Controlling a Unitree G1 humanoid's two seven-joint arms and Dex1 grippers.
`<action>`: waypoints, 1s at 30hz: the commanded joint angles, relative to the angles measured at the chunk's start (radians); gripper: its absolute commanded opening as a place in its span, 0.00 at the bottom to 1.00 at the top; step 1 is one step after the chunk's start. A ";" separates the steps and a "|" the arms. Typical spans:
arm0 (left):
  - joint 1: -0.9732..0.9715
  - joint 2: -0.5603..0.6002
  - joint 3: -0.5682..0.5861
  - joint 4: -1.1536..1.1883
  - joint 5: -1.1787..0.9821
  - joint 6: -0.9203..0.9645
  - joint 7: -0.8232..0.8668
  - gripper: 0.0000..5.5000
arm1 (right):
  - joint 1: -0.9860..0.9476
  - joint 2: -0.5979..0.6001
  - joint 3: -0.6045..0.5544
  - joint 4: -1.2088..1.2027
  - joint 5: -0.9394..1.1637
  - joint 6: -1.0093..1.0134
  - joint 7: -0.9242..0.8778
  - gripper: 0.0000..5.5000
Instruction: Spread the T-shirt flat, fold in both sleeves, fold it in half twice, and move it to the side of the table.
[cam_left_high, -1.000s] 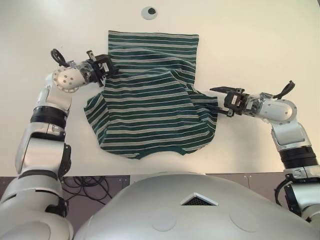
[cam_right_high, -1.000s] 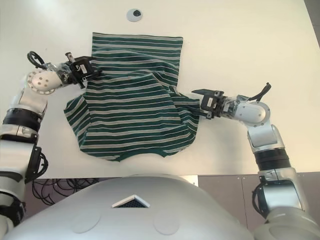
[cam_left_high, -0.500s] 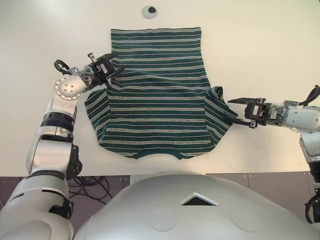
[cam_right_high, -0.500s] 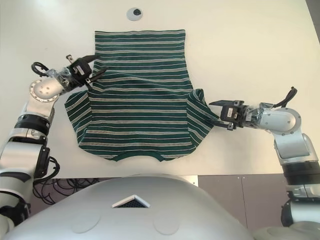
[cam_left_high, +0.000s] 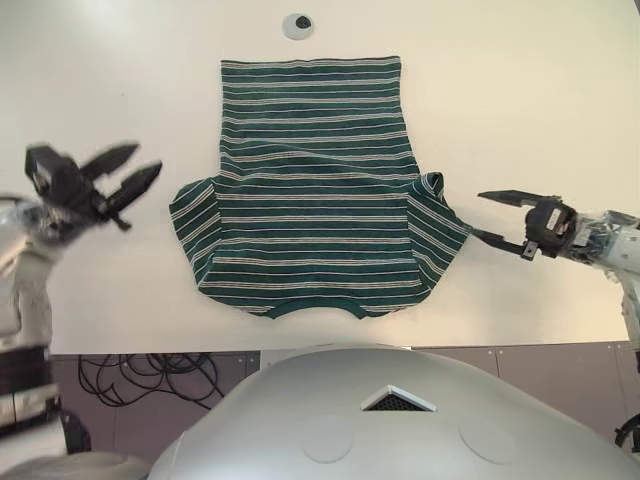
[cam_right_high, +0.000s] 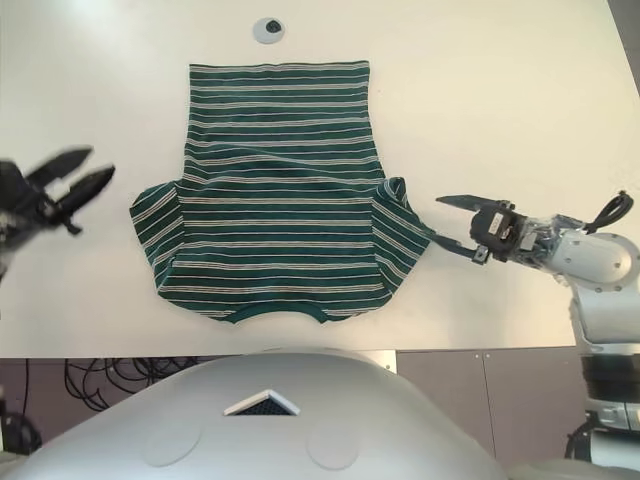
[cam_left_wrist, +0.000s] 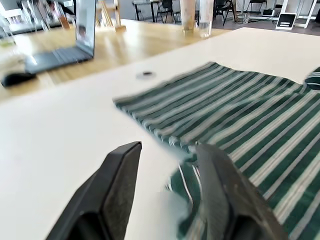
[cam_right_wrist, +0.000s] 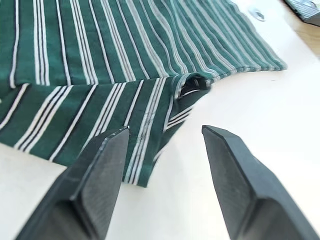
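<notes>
The green striped T-shirt (cam_left_high: 315, 180) lies face-up and spread on the white table (cam_left_high: 530, 110), roughly centred in front of the robot. Its collar (cam_left_high: 320, 308) sits at the near edge and its hem (cam_left_high: 310, 62) at the far side. Both sleeves stick out unfolded: the left sleeve (cam_left_high: 192, 205) lies flat, while the right sleeve (cam_left_high: 437, 215) has its far corner curled over on itself.

The right gripper (cam_left_high: 478, 214) sits just beside the right sleeve with its fingers spread wide and holding nothing. The lower fingertip is right at the sleeve's edge, though contact cannot be made out. The left gripper (cam_left_high: 142, 164) is apart from the left sleeve, out to the robot's left, its fingers also parted and empty.

Just beyond the hem a small round disc (cam_left_high: 298, 25) is set in the tabletop. A laptop (cam_left_wrist: 65, 47) stands on a wooden table (cam_left_wrist: 130, 40) farther back.
</notes>
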 joint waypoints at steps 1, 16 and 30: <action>0.116 -0.067 0.029 0.052 -0.029 0.069 -0.048 0.42 | 0.015 0.019 -0.021 -0.016 0.017 0.000 -0.008 0.49; -0.035 -0.186 -0.054 0.207 0.057 0.143 -0.011 0.45 | 0.029 0.027 -0.017 -0.038 0.028 0.007 -0.011 0.49; -0.048 -0.210 -0.017 0.160 0.016 0.209 -0.031 0.02 | 0.011 0.048 -0.018 0.040 0.027 -0.029 0.000 0.49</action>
